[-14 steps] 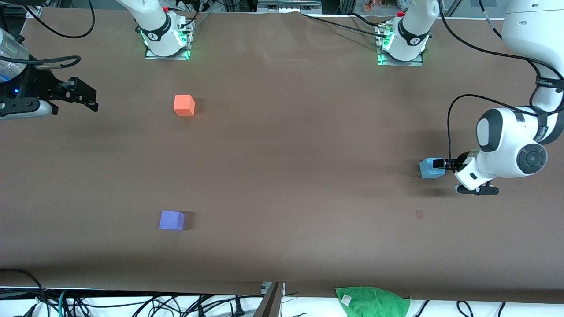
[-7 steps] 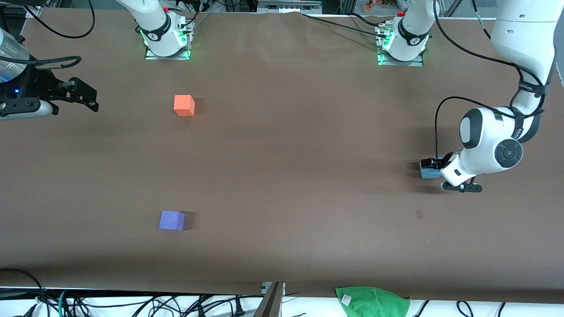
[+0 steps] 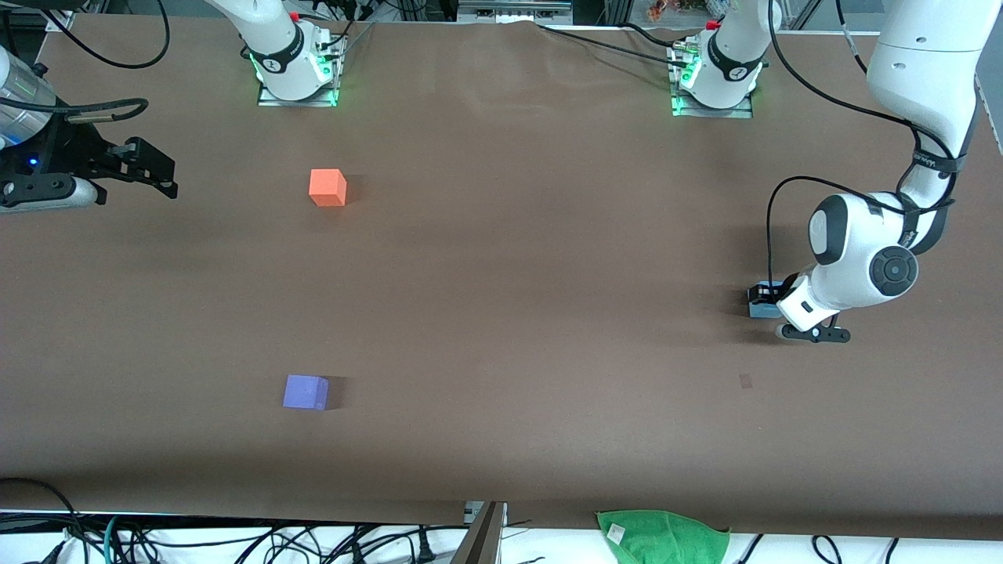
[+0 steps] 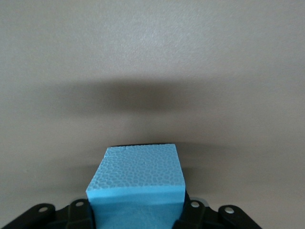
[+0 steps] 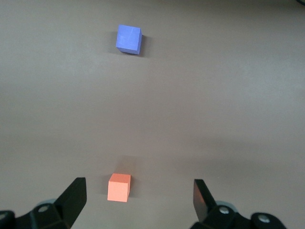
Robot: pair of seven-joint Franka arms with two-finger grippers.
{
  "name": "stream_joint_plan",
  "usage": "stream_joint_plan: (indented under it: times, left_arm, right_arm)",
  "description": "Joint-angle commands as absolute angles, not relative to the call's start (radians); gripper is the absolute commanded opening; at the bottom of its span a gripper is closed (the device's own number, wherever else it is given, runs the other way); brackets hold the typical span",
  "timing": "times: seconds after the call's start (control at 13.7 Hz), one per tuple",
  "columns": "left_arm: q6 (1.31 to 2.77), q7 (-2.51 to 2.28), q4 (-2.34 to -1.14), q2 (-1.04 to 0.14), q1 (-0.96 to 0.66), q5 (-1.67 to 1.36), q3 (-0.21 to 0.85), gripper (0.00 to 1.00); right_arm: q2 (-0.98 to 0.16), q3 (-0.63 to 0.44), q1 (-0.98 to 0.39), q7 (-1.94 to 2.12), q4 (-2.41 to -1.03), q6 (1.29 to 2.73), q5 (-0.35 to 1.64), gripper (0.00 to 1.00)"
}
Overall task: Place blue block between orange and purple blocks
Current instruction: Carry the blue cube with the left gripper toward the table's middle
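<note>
In the front view we see only a sliver of the blue block point(image 3: 757, 309) at about nine o'clock of the left arm's wrist; the rest sits under the left gripper point(image 3: 762, 298) and the wrist housing, so its contact with the table point(image 3: 501, 313) cannot be judged there. In the left wrist view the block's lower part runs off the picture's edge, and the fingers point(image 4: 190, 214) show only as dark stubs. The right gripper point(image 3: 157, 176) has its arm cut by the front view's edge at nine o'clock. In the right wrist view only the rear parts of its fingers are clipped at six o'clock.
</note>
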State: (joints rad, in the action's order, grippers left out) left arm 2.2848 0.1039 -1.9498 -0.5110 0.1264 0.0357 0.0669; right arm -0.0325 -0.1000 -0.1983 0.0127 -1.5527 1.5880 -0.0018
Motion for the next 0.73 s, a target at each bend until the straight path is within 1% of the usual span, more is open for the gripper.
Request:
stream_joint_plan:
  times: [0.0, 0.15, 0.22, 0.29, 0.44, 0.51, 0.58, 0.66]
  left_arm:
    - [2.084, 0.121, -1.850, -0.454, 0.121, 0.017, 0.121, 0.14]
    - [1.904, 0.111, -1.726, -0.454, 0.120, 0.018, 0.214, 0.14]
    - [1.860, 0.088, -1.682, -0.456, 0.117, 0.015, 0.254, 0.14]
    - [1.836, 0.042, -1.663, -0.456, 0.104, 0.012, 0.293, 0.15]
    - [1.839, -0.113, -1.657, -0.465, 0.057, 0.014, 0.369, 0.15]
    - [1.844, -0.199, -1.655, -0.474, -0.004, 0.015, 0.380, 0.15]
    - [1.873, -0.265, -1.654, -0.501, -0.067, 0.020, 0.380, 0.14]
    - [1.950, -0.317, -1.655, -0.524, -0.124, 0.012, 0.380, 0.14]
  right_arm:
    - [-0.035, -0.097, -0.193, 0.017, -1.540, 1.589, 0.003, 0.99]
    - [-0.035, -0.098, -0.192, 0.017, -1.542, 1.588, 0.003, 0.99]
    - [-0.035, -0.098, -0.190, 0.017, -1.542, 1.589, 0.003, 0.99]
    - [-0.035, -0.098, -0.192, 0.017, -1.542, 1.589, 0.003, 0.99]
    - [-0.035, -0.098, -0.195, 0.017, -1.542, 1.586, 0.002, 0.99]
    - [-0.035, -0.098, -0.195, 0.017, -1.542, 1.586, 0.002, 0.99]
    - [-0.035, -0.098, -0.195, 0.017, -1.542, 1.586, 0.002, 0.99]
    - [-0.035, -0.098, -0.195, 0.017, -1.540, 1.586, 0.002, 0.99]
